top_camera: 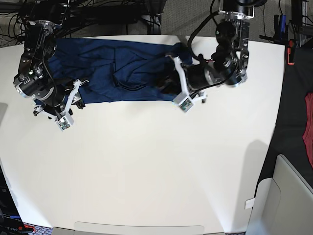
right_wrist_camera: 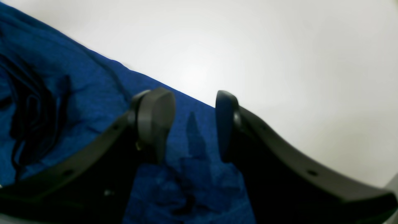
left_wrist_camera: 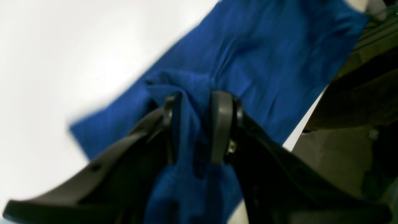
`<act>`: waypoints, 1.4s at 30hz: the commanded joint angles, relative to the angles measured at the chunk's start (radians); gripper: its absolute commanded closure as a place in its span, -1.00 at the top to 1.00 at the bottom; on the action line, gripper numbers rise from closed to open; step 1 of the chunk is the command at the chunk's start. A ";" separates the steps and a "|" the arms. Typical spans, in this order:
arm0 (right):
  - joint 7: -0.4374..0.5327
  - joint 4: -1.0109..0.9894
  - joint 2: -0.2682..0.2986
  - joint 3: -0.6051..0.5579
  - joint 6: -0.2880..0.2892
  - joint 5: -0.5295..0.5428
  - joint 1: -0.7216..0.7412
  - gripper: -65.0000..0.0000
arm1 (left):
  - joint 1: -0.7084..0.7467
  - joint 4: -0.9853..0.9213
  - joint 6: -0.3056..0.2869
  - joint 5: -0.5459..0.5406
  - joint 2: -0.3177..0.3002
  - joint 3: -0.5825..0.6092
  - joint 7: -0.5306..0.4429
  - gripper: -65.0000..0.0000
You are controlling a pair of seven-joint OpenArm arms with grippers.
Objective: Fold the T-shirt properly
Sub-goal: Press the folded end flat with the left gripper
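- Left gripper (left_wrist_camera: pixel 196 127), seen close in the left wrist view at center frame, has a bunched ridge of the T-shirt (left_wrist_camera: pixel 264 62) rising between its two dark fingers (left_wrist_camera: pixel 221 124); the picture is blurred, and whether the pads press the fabric or stand just off it cannot be told.
- Right gripper (right_wrist_camera: pixel 189 124) fills the lower half of the right wrist view with its jaws parted and nothing between them, poised over the shirt's edge where blue fabric meets the white table (right_wrist_camera: pixel 279 46).
- In the base view the T-shirt (top_camera: pixel 112 73) lies as a long, dark navy band across the upper part of the table (top_camera: pixel 156 166), stretching from the upper left toward the upper center, with rumpled folds near its middle.
- The left gripper (top_camera: pixel 176 81) sits at the band's right end in that view, its arm reaching down from the top right of the frame.
- The right gripper (top_camera: pixel 73 95) sits at the band's lower left corner, beside the fabric's near edge.
- A reddish cloth (top_camera: pixel 308 115) shows at the far right edge, off the table.
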 commanded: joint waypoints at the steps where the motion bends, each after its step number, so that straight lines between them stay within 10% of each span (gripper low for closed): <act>1: 0.016 0.021 0.011 0.012 0.002 0.006 0.005 -0.20 | -0.019 0.015 -0.006 -0.015 0.010 0.010 -0.016 -0.51; 9: 0.016 0.059 0.019 0.056 0.002 0.007 -0.028 -0.20 | -0.056 0.018 -0.006 -0.015 0.027 0.007 -0.009 -0.51; 18: 0.015 0.059 0.039 0.113 0.002 0.080 -0.031 -0.20 | -0.013 0.040 -0.006 -0.015 -0.114 -0.134 -0.018 -0.37; 42: 0.015 0.082 0.031 0.114 0.002 0.081 -0.087 -0.20 | -0.013 0.052 -0.006 -0.017 -0.045 0.038 -0.139 -0.30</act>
